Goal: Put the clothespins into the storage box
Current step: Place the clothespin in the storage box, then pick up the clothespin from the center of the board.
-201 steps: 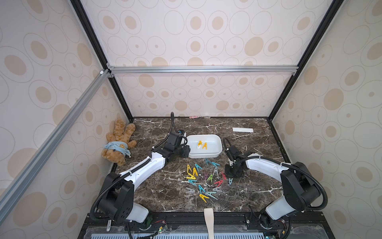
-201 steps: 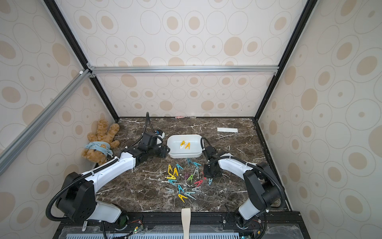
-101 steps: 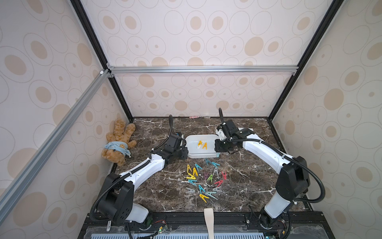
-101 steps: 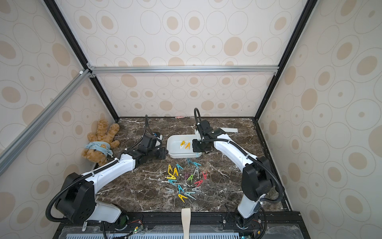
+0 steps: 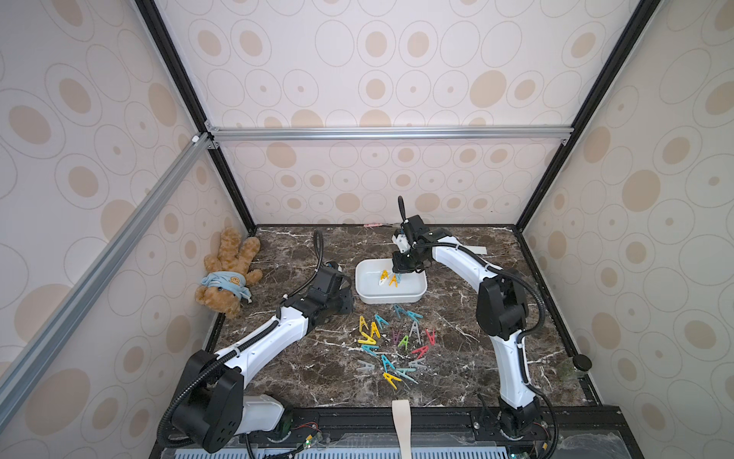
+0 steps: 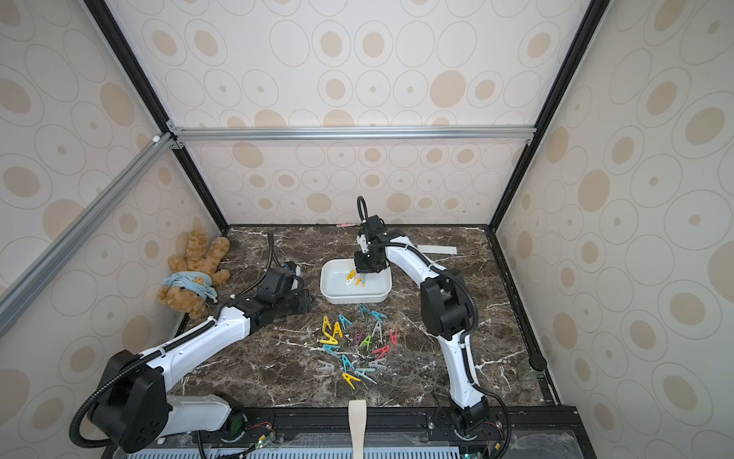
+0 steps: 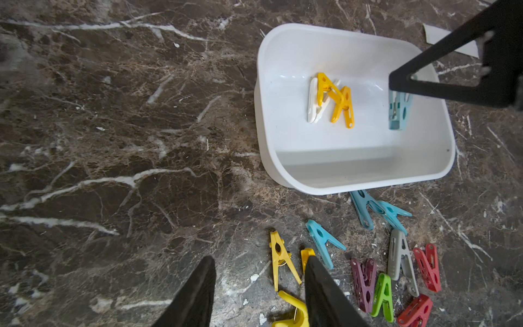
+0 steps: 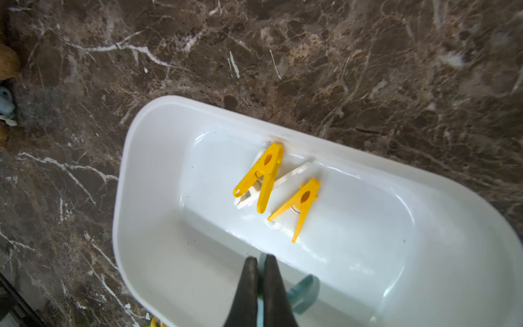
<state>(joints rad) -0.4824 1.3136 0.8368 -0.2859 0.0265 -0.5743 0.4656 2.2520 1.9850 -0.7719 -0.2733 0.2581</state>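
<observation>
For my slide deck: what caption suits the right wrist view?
Right hand, shut on a teal clothespin, over the white box holding two yellow clothespins and a white one.

The right pincer (image 8: 259, 262), closed tight, hides most of the teal clothespin (image 8: 305, 290) it grips in the right wrist view; the visible teal stub is blurred. The same view cuts the storage box (image 8: 147, 170) at two edges and leaves only brown and blue bits of the teddy bear (image 8: 7, 63). In the left wrist view, a finger of the left pincer (image 7: 260, 263) covers part of a yellow clothespin (image 7: 307, 253); a second yellow clothespin (image 7: 291, 310) and a red clothespin (image 7: 416, 310) run off the frame. In the top left view the right arm (image 5: 456, 256) masks part of the paper strip (image 5: 478, 250), and a pink item (image 5: 373, 225) at the far edge of the worktop (image 5: 456, 369) is too small to identify.
</observation>
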